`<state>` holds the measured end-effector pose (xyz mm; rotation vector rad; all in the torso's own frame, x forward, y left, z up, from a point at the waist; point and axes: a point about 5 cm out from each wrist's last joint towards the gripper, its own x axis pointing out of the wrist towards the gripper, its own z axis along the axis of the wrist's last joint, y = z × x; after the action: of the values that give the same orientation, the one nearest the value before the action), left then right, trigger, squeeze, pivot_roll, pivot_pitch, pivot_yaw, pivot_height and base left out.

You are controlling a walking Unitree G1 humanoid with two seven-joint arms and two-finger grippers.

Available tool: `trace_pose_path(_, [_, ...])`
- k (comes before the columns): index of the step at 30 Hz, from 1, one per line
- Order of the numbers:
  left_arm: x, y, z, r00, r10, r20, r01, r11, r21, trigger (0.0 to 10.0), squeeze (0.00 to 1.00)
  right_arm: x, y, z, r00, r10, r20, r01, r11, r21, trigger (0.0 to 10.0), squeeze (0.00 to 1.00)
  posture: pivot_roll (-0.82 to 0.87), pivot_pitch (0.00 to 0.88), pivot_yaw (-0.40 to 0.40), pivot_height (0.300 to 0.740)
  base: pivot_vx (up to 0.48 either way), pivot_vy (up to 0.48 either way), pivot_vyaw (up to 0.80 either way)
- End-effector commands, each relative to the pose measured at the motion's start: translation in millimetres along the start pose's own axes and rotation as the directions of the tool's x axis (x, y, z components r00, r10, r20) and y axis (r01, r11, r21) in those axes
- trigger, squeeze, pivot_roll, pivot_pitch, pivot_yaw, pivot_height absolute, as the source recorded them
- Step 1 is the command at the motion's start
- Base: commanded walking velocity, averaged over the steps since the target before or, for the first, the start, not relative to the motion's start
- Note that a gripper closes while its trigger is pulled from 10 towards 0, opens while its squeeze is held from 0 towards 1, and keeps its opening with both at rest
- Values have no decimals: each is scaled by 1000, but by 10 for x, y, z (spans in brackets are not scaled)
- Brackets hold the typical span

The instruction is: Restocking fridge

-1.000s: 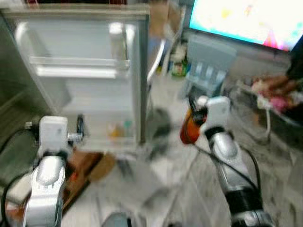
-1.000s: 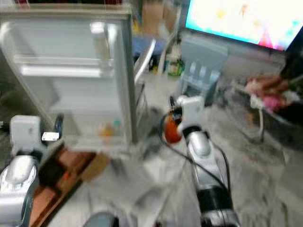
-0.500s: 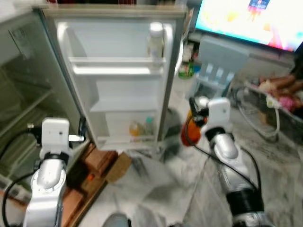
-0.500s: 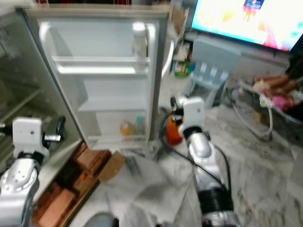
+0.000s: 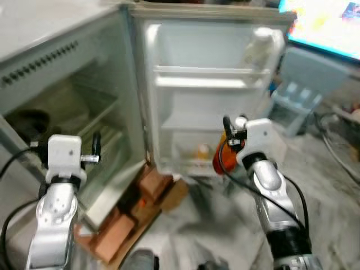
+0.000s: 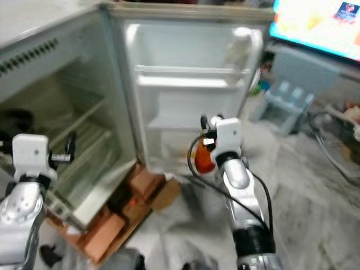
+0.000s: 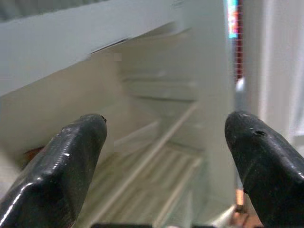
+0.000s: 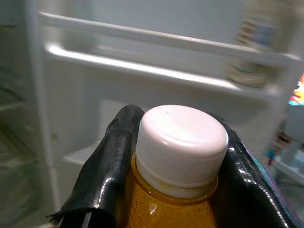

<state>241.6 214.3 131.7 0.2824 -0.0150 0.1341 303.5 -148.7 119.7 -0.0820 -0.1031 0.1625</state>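
A small fridge (image 5: 73,62) stands before me with its door (image 5: 208,95) swung wide. My right gripper (image 5: 226,147) is shut on an orange juice bottle (image 5: 222,160) with a white cap (image 8: 180,142), held in front of the door's lower shelf. A pale bottle (image 5: 256,48) stands in the door's top rack, and a small yellow bottle (image 5: 202,152) sits in the bottom rack. My left gripper (image 7: 166,142) is open, raised at the left and facing the wire shelves (image 7: 161,166) inside the fridge.
Reddish bricks lie on a wooden board under the fridge opening. A bright screen (image 6: 320,25) and a pale blue plastic stool (image 6: 287,98) stand at the right, with cables on the marble floor (image 6: 315,185).
The camera has swung left, so the fridge interior has come into view and the screen has slid right. Both grippers hold the same pose, the bottle still in the right one.
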Motion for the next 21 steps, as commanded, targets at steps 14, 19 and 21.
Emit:
trace_pose_path(14, [-71,-106,7,996,-88,7,89,996,-13,10000,0,-36,2,56,999,-30,26,30,999,14,10000,0,188,8,-53,740,86,0,0])
trace_pose_path(19, [-63,-133,24,995,-97,15,98,995,-18,10000,0,-73,11,45,1000,-23,20,23,1000,16,10000,0,180,13,-52,740,367,0,0])
trace_pose_path(21, [-55,-130,28,995,-97,16,97,995,-18,10000,0,-70,12,49,1000,-21,21,21,1000,16,10000,0,180,13,-53,740,390,0,0])
